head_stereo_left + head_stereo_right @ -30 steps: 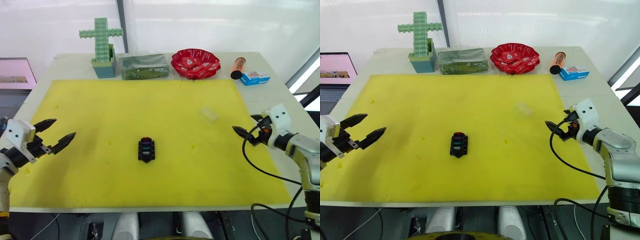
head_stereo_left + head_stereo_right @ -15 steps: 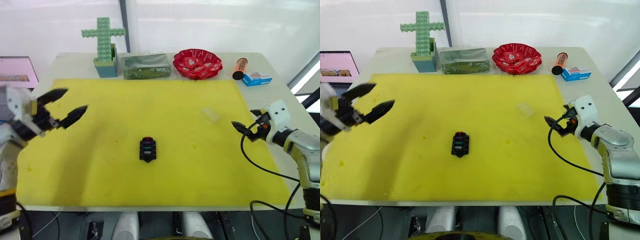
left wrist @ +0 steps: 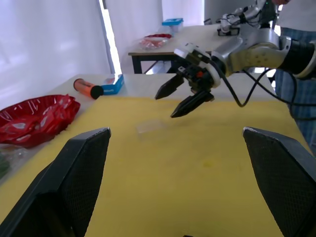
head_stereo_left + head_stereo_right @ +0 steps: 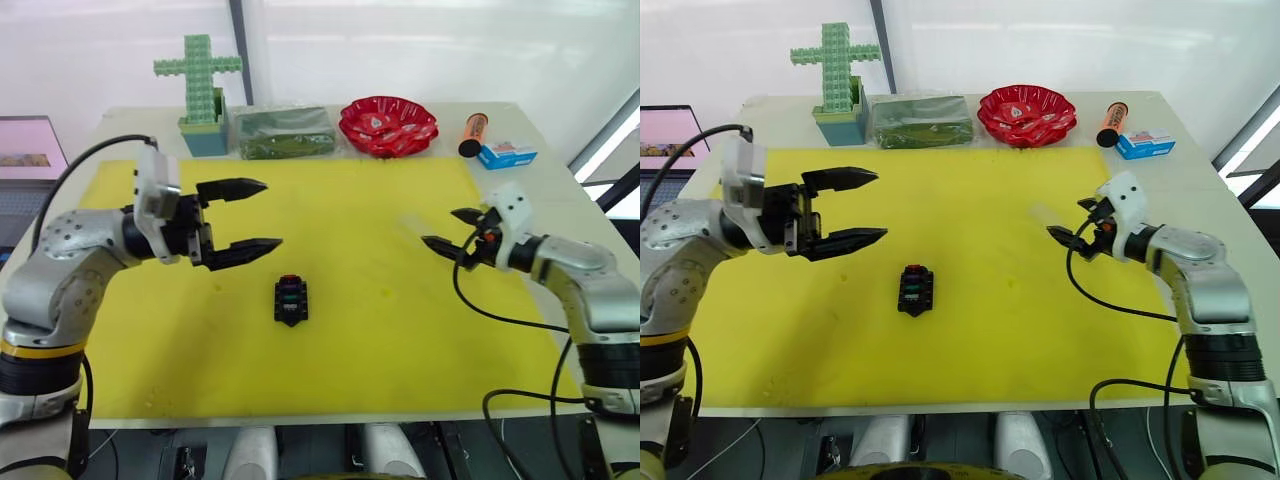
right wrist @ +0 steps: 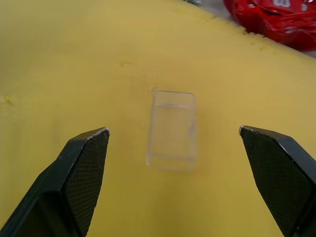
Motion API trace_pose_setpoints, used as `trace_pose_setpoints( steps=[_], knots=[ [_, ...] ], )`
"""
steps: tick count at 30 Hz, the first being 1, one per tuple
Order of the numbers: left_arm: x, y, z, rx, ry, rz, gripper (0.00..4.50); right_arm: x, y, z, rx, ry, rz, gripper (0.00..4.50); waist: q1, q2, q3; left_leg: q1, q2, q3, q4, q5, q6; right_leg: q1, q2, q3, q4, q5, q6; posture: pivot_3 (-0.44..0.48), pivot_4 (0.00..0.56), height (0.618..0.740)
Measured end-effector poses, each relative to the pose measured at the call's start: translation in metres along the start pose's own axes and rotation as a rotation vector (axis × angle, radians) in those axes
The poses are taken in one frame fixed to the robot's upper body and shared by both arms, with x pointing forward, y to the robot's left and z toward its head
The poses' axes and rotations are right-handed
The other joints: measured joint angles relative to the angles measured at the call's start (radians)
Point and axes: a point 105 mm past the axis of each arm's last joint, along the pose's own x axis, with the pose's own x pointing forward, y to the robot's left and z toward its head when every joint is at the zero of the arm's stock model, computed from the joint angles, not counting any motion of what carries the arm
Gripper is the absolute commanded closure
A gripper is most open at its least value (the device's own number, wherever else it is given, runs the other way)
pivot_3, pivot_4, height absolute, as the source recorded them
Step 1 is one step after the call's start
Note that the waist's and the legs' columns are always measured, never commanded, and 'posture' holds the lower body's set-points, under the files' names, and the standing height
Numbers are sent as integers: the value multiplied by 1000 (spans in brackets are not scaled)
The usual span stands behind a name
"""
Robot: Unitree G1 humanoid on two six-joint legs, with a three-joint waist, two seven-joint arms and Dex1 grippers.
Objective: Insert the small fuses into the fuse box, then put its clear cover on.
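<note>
A: Where is the fuse box (image 4: 291, 300)?

B: Just below the middle of the left eye view, flat on the yellow mat (image 4: 360, 340) that covers most of the bench (image 4: 545, 135). Small fuses (image 4: 291, 292) sit in its top; red, green and purplish can be made out, the rest is too small to tell.

A: And the clear cover (image 5: 172, 129)?

B: Right of centre in the head views, lying flat on the mat, well apart from the fuse box. In the right wrist view it lies between the two fingers, with nothing touching it.

A: The grippers?

B: The left gripper (image 4: 240, 215) is at centre left of the left eye view, above and to the left of the fuse box, fingers spread wide and holding nothing. The right gripper (image 4: 447, 230) is at centre right, just beside the cover, also spread apart and empty. The left wrist view shows it from the far side, tips pointing down toward the mat.

A: Along the top of the frame?

B: From left to right: a green block cross (image 4: 199, 85), a dark green box (image 4: 283, 133), a red dish (image 4: 388, 124), an orange tube (image 4: 473, 134) and a blue carton (image 4: 507, 155).
</note>
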Motion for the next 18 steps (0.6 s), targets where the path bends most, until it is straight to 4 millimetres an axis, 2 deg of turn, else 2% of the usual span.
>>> trace_pose_setpoints(
  steps=[3, 9, 18],
  knots=[
    [7, -6, 0, 22, -3, -29, 0, 12, 6, -5, 2, 18, -4, 22, 1, 0, 0, 0, -1, 0, 1, 0, 0, 0, 0, 2, 0, 0, 0, 0, 150, 740],
    [10, -7, -1, 25, -1, -30, 0, 26, -7, -14, 25, 33, -111, 22, -1, 0, 0, 0, -1, 1, 1, 0, 0, 0, 1, 4, 0, 0, 0, 0, 150, 740],
    [10, -7, -2, 27, 3, -25, 0, 30, -13, -31, 66, 69, -115, 22, -1, 0, 0, 0, -1, 2, 1, 0, 0, 0, 1, 4, 0, 0, 1, 0, 150, 740]
  ],
)
